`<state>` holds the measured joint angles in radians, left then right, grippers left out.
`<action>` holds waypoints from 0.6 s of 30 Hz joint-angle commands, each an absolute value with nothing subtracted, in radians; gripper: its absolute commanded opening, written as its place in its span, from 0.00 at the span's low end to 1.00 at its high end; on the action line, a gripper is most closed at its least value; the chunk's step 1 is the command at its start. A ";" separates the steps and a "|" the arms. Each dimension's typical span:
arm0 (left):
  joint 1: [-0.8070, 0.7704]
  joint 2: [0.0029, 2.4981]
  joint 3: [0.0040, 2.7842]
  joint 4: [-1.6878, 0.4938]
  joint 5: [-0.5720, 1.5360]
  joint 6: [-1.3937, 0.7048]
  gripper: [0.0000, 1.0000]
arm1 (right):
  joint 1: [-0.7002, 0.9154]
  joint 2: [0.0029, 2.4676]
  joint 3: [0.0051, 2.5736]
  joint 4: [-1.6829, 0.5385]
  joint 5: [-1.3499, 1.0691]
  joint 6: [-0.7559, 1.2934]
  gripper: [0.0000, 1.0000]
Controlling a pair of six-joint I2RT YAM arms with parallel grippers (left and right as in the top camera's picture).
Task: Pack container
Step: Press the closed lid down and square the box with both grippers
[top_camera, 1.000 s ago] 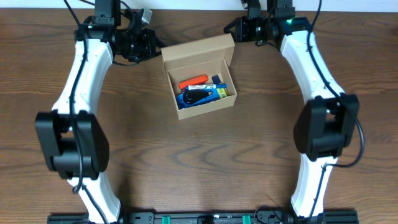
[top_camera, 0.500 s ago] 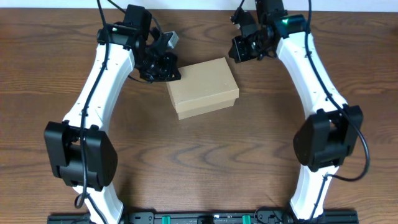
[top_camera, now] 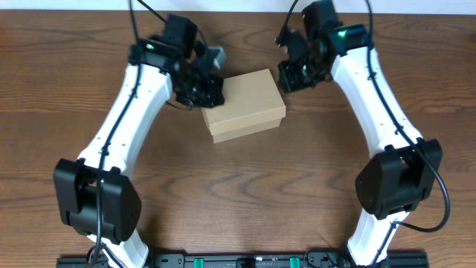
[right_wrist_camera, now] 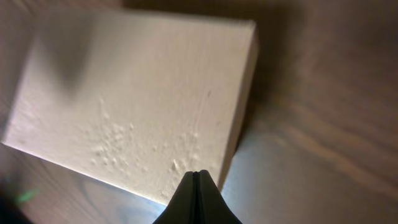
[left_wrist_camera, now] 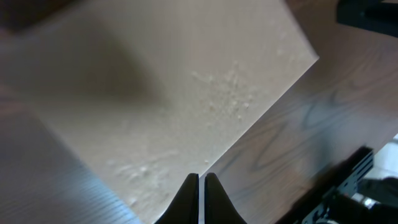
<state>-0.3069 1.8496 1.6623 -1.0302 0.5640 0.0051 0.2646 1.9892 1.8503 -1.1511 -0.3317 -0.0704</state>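
Observation:
The tan cardboard container (top_camera: 247,104) lies in the middle of the table with its flap lid shut, so its contents are hidden. My left gripper (top_camera: 210,95) is shut and empty at the box's upper left corner, its fingertips (left_wrist_camera: 201,182) over the lid (left_wrist_camera: 168,93) near an edge. My right gripper (top_camera: 291,77) is shut and empty at the box's upper right corner, its fingertips (right_wrist_camera: 197,179) over the lid (right_wrist_camera: 137,93) near its edge.
The box rests on a dark wooden table (top_camera: 245,193). Both white arms reach in from the near side, the left arm (top_camera: 119,134) and the right arm (top_camera: 379,112). A black rail (top_camera: 238,260) runs along the front edge.
The lid was open a second ago, showing orange and blue items inside; it is now shut. Both grippers have come down from the far edge to the box's upper corners.

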 commanded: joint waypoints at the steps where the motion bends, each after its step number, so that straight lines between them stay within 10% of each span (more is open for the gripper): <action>1: -0.324 1.846 1.593 -0.997 0.547 -0.015 0.06 | 0.290 1.990 1.776 -1.122 -0.326 -0.083 0.01; 18: -0.327 1.845 1.448 -0.911 0.550 -0.069 0.06 | 0.307 1.970 1.644 -1.006 -0.325 -0.048 0.01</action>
